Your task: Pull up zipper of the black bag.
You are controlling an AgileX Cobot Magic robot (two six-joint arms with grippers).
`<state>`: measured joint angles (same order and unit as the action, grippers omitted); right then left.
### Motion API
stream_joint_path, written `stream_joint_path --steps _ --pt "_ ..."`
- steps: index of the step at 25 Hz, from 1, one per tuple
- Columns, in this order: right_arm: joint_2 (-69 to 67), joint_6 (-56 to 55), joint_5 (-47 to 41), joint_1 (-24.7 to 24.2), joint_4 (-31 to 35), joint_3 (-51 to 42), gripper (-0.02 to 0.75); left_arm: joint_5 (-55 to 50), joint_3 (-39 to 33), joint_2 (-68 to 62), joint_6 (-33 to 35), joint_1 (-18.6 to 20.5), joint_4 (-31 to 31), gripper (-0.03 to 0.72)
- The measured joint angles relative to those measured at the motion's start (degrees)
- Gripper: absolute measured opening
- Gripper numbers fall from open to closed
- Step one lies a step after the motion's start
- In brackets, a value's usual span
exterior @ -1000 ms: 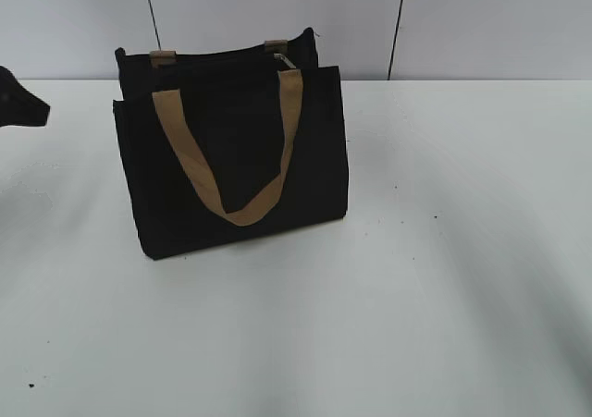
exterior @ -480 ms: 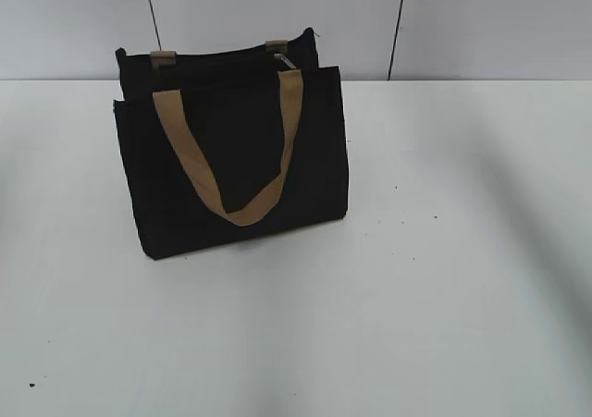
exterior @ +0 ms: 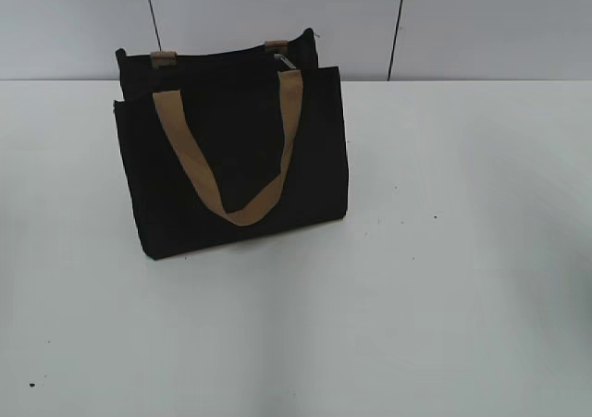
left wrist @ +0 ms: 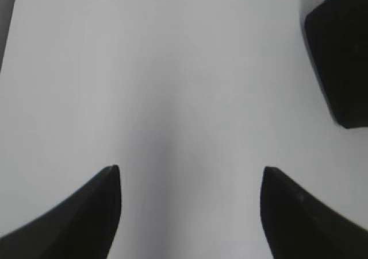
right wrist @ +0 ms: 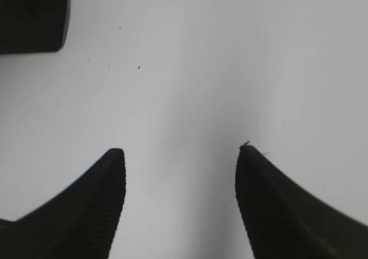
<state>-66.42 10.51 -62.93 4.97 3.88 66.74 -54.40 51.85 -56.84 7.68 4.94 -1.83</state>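
Observation:
The black bag (exterior: 231, 149) stands upright on the white table, left of centre in the exterior view, with a tan handle (exterior: 190, 158) hanging down its front. A small silver glint (exterior: 284, 60) at the bag's top edge by the right rear handle end looks like the zipper pull. Neither gripper shows in the exterior view. My left gripper (left wrist: 190, 173) is open and empty over bare table, with a corner of the bag (left wrist: 342, 58) at the upper right. My right gripper (right wrist: 181, 153) is open and empty, with the bag's corner (right wrist: 31, 15) at the upper left.
The white table (exterior: 444, 278) spreads out in front and to the right of the bag. A grey panelled wall (exterior: 462, 19) with dark seams stands behind it. A few dark specks dot the table surface.
A black arm part at the left edge of the exterior view one second ago has moved out of view. The bag has not moved.

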Motion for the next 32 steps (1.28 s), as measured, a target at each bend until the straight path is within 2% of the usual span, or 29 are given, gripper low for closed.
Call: stream_joint_path --steps 7,15,24,32 --pt "21.9 -0.3 1.4 0.0 0.8 -21.8 0.465 -1.7 -14.0 21.9 0.0 0.0 -0.6 0.572" --pt "39.0 -0.6 1.3 0.0 1.9 -36.2 0.465 -9.0 -19.8 40.6 0.0 0.0 -2.1 0.564" --pt "52.9 -0.6 0.4 0.0 2.3 -38.9 0.465 -7.3 -21.4 56.7 0.0 0.0 -3.0 0.546" --pt "66.2 -2.2 0.2 0.0 2.2 -39.0 0.465 -7.1 -21.6 57.3 0.7 -0.1 -3.9 0.527"
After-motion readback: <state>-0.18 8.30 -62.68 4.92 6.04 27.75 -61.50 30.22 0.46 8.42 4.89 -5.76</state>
